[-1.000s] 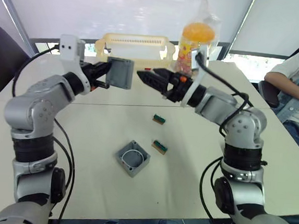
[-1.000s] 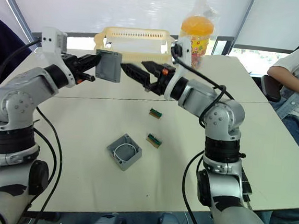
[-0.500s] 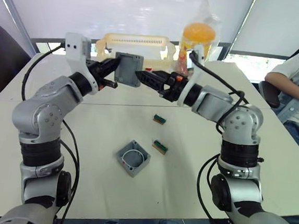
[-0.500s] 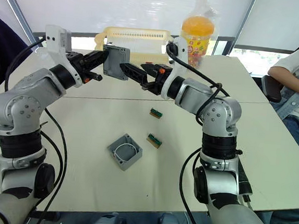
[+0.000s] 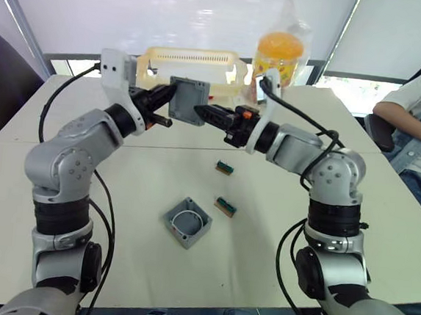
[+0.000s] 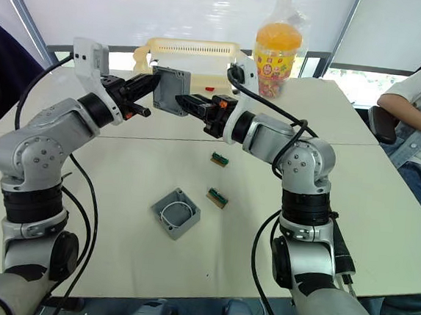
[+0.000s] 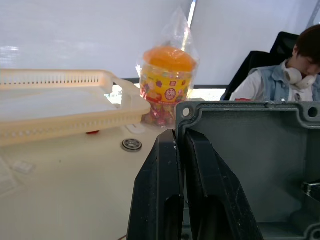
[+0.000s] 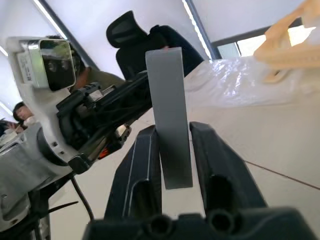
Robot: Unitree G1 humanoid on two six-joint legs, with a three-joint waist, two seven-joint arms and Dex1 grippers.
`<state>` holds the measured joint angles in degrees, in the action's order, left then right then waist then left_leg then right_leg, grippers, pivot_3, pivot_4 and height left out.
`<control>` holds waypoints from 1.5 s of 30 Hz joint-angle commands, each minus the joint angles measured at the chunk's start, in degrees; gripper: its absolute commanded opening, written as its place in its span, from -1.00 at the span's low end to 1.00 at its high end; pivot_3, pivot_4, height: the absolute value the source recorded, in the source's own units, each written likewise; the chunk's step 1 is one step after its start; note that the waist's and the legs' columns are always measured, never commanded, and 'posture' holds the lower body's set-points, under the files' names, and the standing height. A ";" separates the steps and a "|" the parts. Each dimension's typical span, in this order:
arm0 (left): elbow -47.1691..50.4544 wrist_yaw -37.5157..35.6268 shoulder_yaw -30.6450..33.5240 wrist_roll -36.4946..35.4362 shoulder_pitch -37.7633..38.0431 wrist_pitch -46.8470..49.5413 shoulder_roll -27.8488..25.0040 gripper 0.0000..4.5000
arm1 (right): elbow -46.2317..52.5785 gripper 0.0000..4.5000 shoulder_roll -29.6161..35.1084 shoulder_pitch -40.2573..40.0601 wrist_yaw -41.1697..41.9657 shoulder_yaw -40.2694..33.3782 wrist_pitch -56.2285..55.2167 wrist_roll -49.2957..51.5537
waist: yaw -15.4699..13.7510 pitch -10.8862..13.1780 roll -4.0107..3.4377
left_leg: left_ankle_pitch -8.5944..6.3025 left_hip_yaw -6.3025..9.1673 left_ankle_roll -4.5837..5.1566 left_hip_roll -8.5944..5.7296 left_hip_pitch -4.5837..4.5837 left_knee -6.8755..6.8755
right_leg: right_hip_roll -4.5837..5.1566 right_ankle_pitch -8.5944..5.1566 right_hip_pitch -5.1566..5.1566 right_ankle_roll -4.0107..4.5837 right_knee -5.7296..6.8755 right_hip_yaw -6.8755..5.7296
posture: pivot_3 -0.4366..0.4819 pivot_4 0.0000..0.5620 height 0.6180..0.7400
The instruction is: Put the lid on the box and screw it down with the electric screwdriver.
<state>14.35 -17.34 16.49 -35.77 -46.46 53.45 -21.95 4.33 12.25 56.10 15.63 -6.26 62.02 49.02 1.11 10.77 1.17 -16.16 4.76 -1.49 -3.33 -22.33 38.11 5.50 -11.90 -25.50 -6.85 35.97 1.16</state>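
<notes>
- Lid [image 5: 188, 100] held in the air over the bench's [image 5: 276, 244] far part, clamped in left gripper [image 5: 169, 103] jaws.
- Right gripper [image 5: 201, 112] jaws straddling the lid's edge, slightly apart.
- Box [image 5: 188, 222] near bench middle, open side up.
</notes>
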 commanded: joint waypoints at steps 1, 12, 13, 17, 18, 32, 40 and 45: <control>2.35 -1.18 1.09 -2.01 0.64 0.21 -1.99 -1.00 | 1.81 -0.82 0.24 0.57 1.28 -0.45 -1.04 0.12 | 0.08 0.00 0.00 | 0.00 0.00 0.00 0.00 0.00 0.00 | 0.00 0.00 0.00 0.00 0.00 0.00 | -0.05 -0.47 1.00; -2.67 -9.25 11.30 -18.22 3.19 10.82 -12.33 0.73 | 4.26 -0.85 2.95 -0.72 9.37 4.15 -11.64 -7.52 | 0.32 0.01 -0.03 | 0.00 0.03 0.00 0.02 0.00 -0.01 | -0.09 -0.01 -0.02 0.01 0.00 -0.01 | -0.05 -0.47 1.00; -4.17 -10.28 12.71 -20.33 3.73 12.64 -13.83 0.73 | 4.76 -0.85 4.06 -1.07 11.60 5.21 -15.01 -9.56 | 0.37 0.01 -0.03 | 0.00 0.03 0.00 0.03 0.00 -0.02 | -0.10 -0.01 -0.01 0.00 0.00 0.00 | -0.05 -0.47 1.00; -11.25 -13.47 14.88 -24.72 5.19 18.17 -18.90 0.73 | 5.29 -0.85 10.09 -3.05 21.74 11.42 -31.86 -20.76 | 0.53 0.02 -0.03 | 0.00 0.04 0.00 0.02 0.00 -0.02 | -0.11 -0.01 0.01 0.00 -0.01 -0.02 | -0.05 -0.47 1.00; -12.85 -13.90 14.85 -25.26 5.21 19.19 -19.65 0.73 | 4.75 -0.85 11.55 -3.59 24.12 13.05 -36.84 -24.00 | 0.48 0.02 -0.03 | 0.00 0.04 0.00 0.01 0.00 -0.02 | -0.11 -0.01 0.02 -0.01 -0.02 -0.04 | -0.05 -0.47 1.00; -15.48 -11.27 16.05 -32.18 7.38 29.02 -20.27 0.73 | -1.70 -0.85 17.66 -9.87 31.62 16.57 -81.28 -45.34 | 1.41 0.03 -0.01 | 0.16 0.08 -0.31 0.08 0.02 -0.12 | -0.08 -0.02 -0.03 0.00 -0.04 0.03 | -0.05 -0.47 1.00; -4.80 -17.21 12.03 -29.32 18.89 23.18 -24.25 0.73 | 0.69 -0.85 22.34 -20.05 30.14 17.43 -96.50 -54.31 | 1.26 0.03 -0.02 | 0.13 0.07 -0.27 0.10 0.03 -0.14 | -0.07 -0.02 0.00 0.01 -0.09 0.05 | -0.05 -0.47 1.00; -4.09 -21.71 5.30 -21.01 24.60 14.54 -26.61 0.73 | 4.74 -0.85 23.65 -27.56 28.05 18.93 -100.66 -62.21 | 0.94 0.03 -0.02 | 0.07 0.04 -0.16 0.04 0.12 -0.14 | -0.07 -0.03 0.10 0.03 -0.10 0.07 | -0.05 -0.47 1.00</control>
<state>9.15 -37.47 22.63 -59.01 -21.84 71.26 -47.42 5.99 35.52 28.26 45.32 13.03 -37.02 -11.52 2.05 10.80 1.15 -16.09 4.80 -1.65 -3.30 -22.18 37.97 5.42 -11.93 -25.39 -6.82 35.89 1.23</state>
